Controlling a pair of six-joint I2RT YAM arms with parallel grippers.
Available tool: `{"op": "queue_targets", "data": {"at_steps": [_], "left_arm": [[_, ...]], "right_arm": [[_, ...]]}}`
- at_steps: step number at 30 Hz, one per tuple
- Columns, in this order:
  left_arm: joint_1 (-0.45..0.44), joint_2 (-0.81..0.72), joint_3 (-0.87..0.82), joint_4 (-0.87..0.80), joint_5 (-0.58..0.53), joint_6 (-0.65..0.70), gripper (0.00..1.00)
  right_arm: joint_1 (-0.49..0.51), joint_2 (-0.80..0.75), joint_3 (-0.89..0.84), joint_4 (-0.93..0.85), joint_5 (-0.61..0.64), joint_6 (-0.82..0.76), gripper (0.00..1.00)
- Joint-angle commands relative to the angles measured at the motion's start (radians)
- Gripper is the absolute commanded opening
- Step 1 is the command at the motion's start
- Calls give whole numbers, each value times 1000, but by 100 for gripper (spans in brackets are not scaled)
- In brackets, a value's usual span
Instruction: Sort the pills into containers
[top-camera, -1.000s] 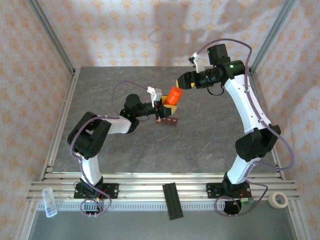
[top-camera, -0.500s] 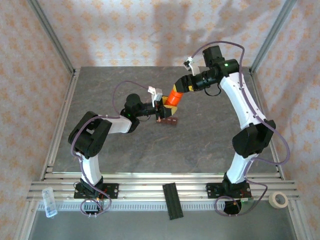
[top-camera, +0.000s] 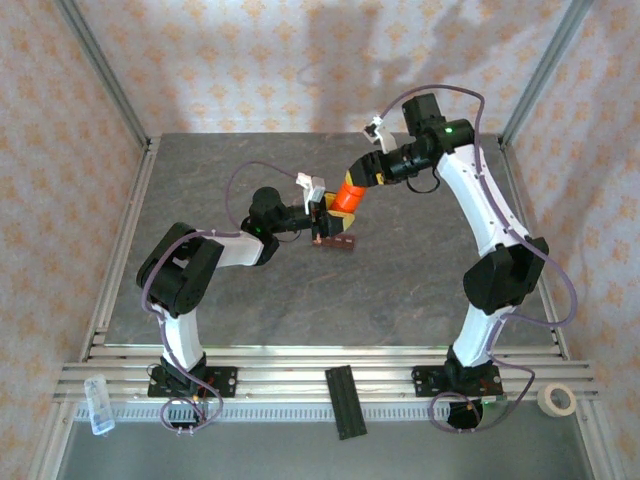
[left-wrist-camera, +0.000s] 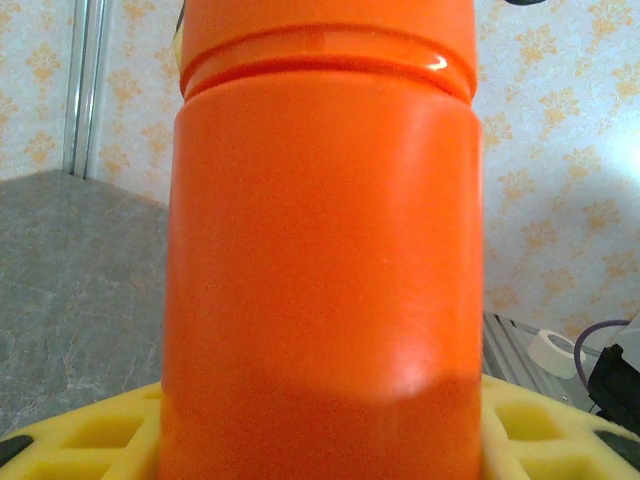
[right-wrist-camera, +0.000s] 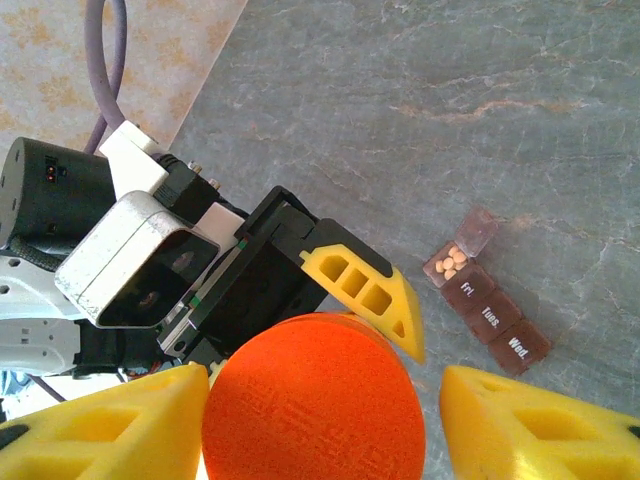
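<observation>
The right arm (top-camera: 490, 210) arches high over the table (top-camera: 400, 300), the right gripper (top-camera: 360, 176) straddling the orange bottle's (left-wrist-camera: 320, 250) cap (right-wrist-camera: 305, 395) with fingers apart, the left gripper (top-camera: 322, 213) clamps that bottle low down, and just beside it lie the containers (right-wrist-camera: 487, 298), probably light, stiff and slide-prone, best pinched across the long sides, pills (right-wrist-camera: 453, 262) in one open compartment.

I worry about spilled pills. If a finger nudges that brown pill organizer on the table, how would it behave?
Likely light: the pill organizer is a small plastic strip, so it would probably slide or spin on the smooth table. Its end compartment stands open with pills inside, so a sharp knock might scatter them.
</observation>
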Motion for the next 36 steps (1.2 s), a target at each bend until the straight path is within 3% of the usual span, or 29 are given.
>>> {"op": "queue_targets", "data": {"at_steps": [1,8,14,18,24,28,36], "left_arm": [[2,8,26,63,19,-12,0],[2,5,21,63,16,-7,0],[0,-5,10,56,-21,21,0],[-7,-39,-15,3,-93,114,0],[-64,-118,-74,-126,-290,359,0],[-75,-108,-79,-90,-312,351,0],[-77,-86,-77,-61,-303,325,0]], "right_arm": [[12,7,-12,-8,-18,-4,61],[15,6,-35,9,-10,16,43],[31,-21,-134,136,71,194,35],[78,-45,-233,238,180,352,35],[143,-73,-408,423,372,625,35],[171,-90,-496,545,405,723,35],[175,-87,-468,532,413,733,38]]}}
